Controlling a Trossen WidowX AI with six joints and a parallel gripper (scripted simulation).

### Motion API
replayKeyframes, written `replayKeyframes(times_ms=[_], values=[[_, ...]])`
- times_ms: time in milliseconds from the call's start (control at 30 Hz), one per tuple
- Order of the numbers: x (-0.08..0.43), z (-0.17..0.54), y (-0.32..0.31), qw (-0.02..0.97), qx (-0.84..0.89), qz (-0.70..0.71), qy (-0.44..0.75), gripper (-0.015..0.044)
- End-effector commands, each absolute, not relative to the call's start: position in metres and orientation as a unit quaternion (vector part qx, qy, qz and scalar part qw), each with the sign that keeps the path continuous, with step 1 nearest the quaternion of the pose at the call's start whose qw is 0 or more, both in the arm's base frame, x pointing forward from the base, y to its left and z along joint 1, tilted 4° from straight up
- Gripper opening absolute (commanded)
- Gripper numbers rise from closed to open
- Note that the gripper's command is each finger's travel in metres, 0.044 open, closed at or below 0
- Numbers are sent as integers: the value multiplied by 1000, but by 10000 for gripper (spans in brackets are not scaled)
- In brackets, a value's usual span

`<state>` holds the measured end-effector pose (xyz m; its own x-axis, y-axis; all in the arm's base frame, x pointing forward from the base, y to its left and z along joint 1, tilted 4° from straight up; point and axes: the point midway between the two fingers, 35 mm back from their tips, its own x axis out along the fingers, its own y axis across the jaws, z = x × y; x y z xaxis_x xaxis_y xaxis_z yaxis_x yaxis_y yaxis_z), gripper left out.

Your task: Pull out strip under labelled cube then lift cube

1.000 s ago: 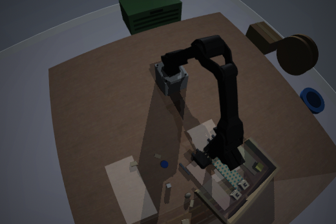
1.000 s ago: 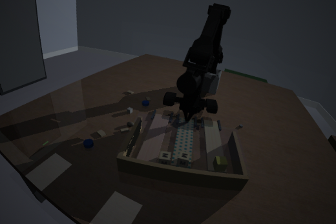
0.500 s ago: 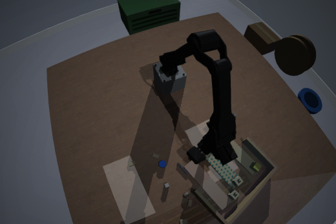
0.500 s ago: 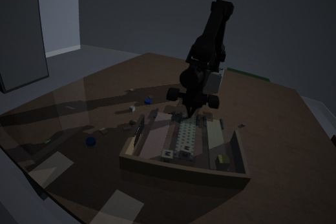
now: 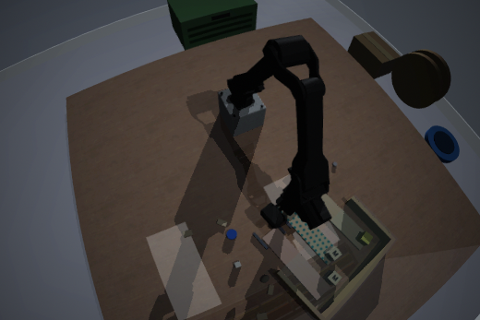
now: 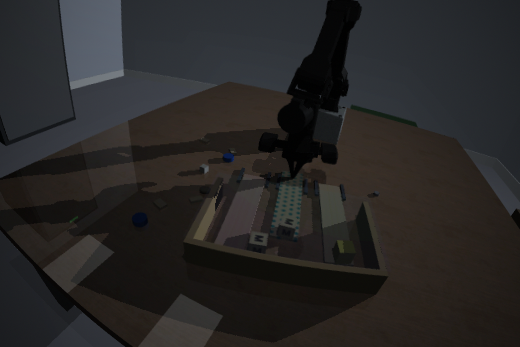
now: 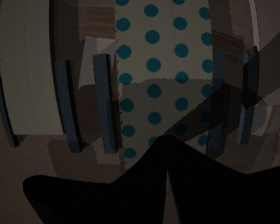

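Note:
A dotted strip [image 5: 312, 236] [image 6: 289, 202] [image 7: 163, 50] lies between a pale green strip [image 6: 332, 212] [image 7: 28, 75] and a pinkish strip [image 5: 300, 268] [image 6: 242, 207]. Its near end sticks out past the dark guide bars in the wrist view. A cube marked M [image 5: 334, 254] [image 6: 286, 227] rests on the dotted strip's far part. Another M cube [image 5: 334, 278] [image 6: 258, 240] sits beside it, its support unclear. A yellow-green cube [image 5: 366, 238] [image 6: 344, 251] sits on the pale green strip. My gripper [image 6: 293, 176] [image 7: 165, 142] is shut and empty, tips at the dotted strip's near end; contact is unclear.
A wooden tray wall [image 6: 285, 266] surrounds the strips' far ends. Dark guide bars [image 5: 259, 241] [image 6: 316, 188] [image 7: 68, 105] stand along the strips' near ends. A blue disc [image 5: 232, 234] [image 6: 228, 157], a small white cube [image 5: 237, 265] [image 6: 204, 169] and other small pieces lie beside the tray.

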<state>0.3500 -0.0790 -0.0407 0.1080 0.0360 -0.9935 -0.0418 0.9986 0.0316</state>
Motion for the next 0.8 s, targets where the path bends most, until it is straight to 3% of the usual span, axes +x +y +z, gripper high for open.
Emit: replayKeyframes(times_ms=[0,767], values=[[338,-46,-78,737,-3,30,675,0],[304,-50,-80,737,-3,30,676,0]])
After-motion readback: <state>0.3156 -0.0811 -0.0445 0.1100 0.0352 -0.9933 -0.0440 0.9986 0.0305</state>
